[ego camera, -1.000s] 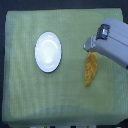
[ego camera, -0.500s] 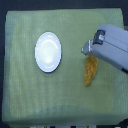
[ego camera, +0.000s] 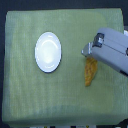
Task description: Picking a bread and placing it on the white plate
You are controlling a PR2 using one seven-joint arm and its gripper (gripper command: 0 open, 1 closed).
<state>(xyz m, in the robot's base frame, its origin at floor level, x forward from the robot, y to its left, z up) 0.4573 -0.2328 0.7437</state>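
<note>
The white plate point(ego camera: 48, 51) lies on the green cloth, left of centre in the exterior view, with nothing on it. The bread point(ego camera: 90, 73), an elongated golden-orange pastry, lies on the cloth well to the plate's right, pointing toward the front edge. My gripper point(ego camera: 87, 51) reaches in from the exterior view's right and hangs over the bread's upper end, which it partly hides. Its grey body covers the fingers, so their spacing is too blurred to read. I cannot tell whether it touches the bread.
A green cloth point(ego camera: 30, 95) covers the whole table top. The grey forearm point(ego camera: 114, 50) stretches to the exterior view's right edge. Dark floor shows beyond the cloth's back edge.
The gripper has shifted slightly left and down, closer over the bread's upper end. Bread and plate lie where they were.
</note>
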